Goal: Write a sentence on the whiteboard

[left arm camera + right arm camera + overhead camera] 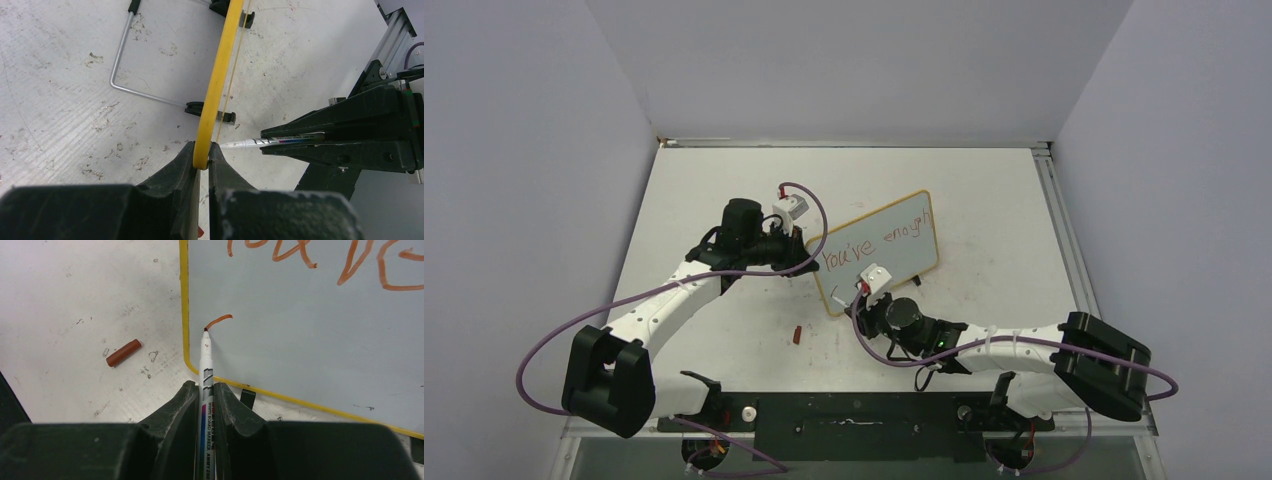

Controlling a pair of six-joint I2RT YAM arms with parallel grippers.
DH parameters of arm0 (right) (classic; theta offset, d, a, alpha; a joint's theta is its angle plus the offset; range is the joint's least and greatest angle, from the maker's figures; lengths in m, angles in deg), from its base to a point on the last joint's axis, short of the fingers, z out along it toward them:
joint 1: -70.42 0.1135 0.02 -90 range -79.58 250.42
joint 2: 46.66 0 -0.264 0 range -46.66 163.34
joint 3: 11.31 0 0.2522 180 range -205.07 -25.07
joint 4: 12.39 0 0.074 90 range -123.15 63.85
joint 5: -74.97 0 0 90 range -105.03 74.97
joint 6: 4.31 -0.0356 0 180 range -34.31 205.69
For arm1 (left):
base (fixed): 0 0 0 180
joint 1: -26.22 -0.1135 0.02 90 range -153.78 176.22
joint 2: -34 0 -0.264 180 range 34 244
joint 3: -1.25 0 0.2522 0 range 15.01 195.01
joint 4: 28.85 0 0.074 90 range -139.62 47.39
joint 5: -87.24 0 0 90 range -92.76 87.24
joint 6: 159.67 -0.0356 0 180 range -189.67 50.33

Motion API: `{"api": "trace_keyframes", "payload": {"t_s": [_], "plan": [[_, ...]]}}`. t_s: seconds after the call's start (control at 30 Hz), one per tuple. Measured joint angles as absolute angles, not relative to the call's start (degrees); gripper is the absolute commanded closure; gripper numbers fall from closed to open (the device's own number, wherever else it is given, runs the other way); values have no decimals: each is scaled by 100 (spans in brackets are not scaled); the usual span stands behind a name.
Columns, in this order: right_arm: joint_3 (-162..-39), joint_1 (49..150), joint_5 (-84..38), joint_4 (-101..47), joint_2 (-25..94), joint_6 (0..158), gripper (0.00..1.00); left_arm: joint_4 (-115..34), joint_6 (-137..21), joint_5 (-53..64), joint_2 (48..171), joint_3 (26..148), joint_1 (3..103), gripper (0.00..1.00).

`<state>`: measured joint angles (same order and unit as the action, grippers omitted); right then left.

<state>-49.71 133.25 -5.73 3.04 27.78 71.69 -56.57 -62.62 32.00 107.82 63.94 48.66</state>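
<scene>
Yellow-rimmed glossy white whiteboard [896,266] stands propped on the white tabletop [724,190], its left edge clenched by the left gripper [202,150]. The right gripper [205,390] grasps a slim white marker pen [205,357], tip at the board's lower-left corner below the red handwritten sentence [849,254]. A small red cap [123,352] lies on bare tabletop beyond that edge.

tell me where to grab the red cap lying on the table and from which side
Grip the red cap across the middle of its barrel, coming straight down from above. It is a short cylinder lying flat on the table, apart from the whiteboard corner, so there is room on both long sides. I would set the jaws crosswise to its axis, or it may roll.
</scene>
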Motion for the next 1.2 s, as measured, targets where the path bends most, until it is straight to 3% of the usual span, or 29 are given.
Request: {"api": "trace_keyframes", "payload": {"t_s": [1.2], "plan": [[-4938,13347,39,120,2505,7304,95,-5657,-6260,3205,10782,6394,4868,100]]}}
